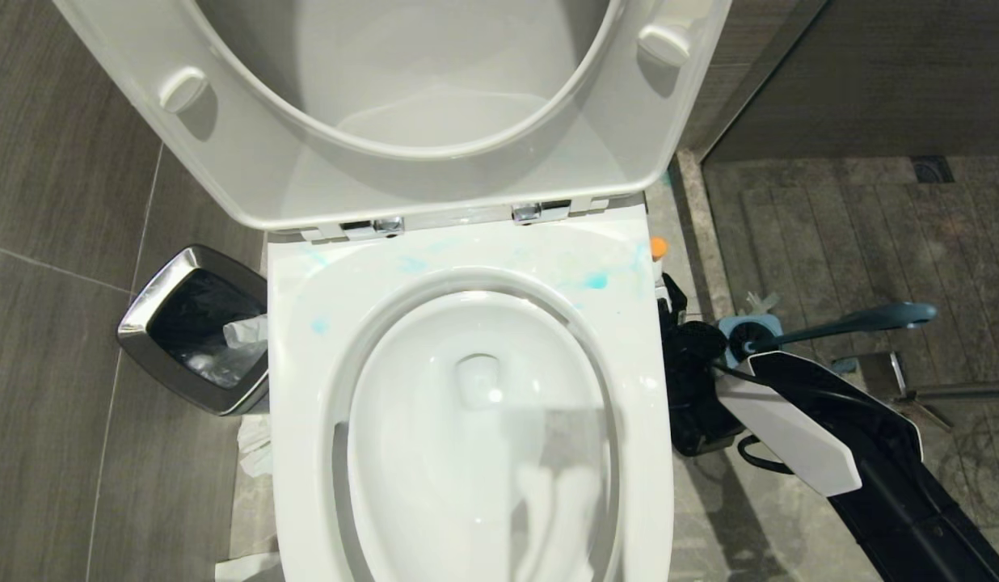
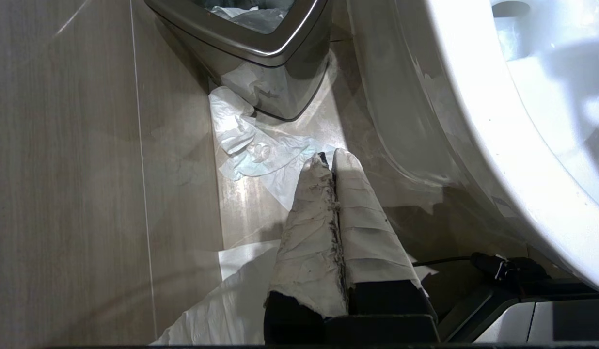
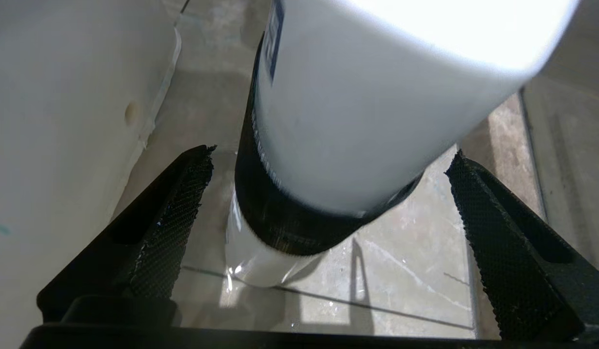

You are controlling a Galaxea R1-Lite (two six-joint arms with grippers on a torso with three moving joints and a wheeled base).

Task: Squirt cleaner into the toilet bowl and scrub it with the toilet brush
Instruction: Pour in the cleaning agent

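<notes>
We see the right gripper [image 3: 328, 228] low beside the toilet bowl [image 1: 305, 339], its fingers [image 3: 173, 213] spread wide around a white bottle [image 3: 357, 116] with a black band, not touching it. Blue cleaner [image 1: 596, 280] smears the rim. The toilet brush [image 1: 839, 323] stands right of the bowl. The left gripper [image 2: 331, 162], fingers pressed together, hangs near a chrome bin [image 2: 260, 43].

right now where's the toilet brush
In the head view the toilet brush is on the floor to the right of the toilet bowl, head in its holder, just behind the right arm.
</notes>
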